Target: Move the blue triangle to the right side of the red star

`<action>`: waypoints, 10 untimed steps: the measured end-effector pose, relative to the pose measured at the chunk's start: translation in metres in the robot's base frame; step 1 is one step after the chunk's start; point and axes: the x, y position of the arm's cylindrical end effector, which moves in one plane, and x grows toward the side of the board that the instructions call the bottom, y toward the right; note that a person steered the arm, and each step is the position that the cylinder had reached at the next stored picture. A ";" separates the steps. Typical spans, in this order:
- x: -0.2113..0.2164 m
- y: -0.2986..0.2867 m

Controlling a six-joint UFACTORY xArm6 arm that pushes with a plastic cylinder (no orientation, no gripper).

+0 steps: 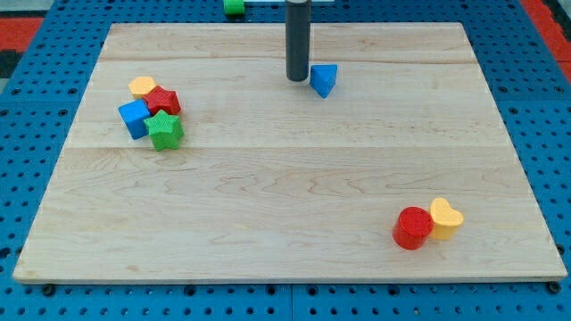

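Showing two red blocks, one blue triangle (324, 79), my tip (297, 78).

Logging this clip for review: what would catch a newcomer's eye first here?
The dark rod near the view's top, my tip just left of the blue triangle. Then the cluster at the left: red star, yellow block, blue cube, green star.

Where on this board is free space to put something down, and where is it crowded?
Free: the wide middle between the left cluster around the red star and the red cylinder. Crowded: that cluster, and the top where my tip stands beside the blue triangle.
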 end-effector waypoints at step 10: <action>0.037 -0.139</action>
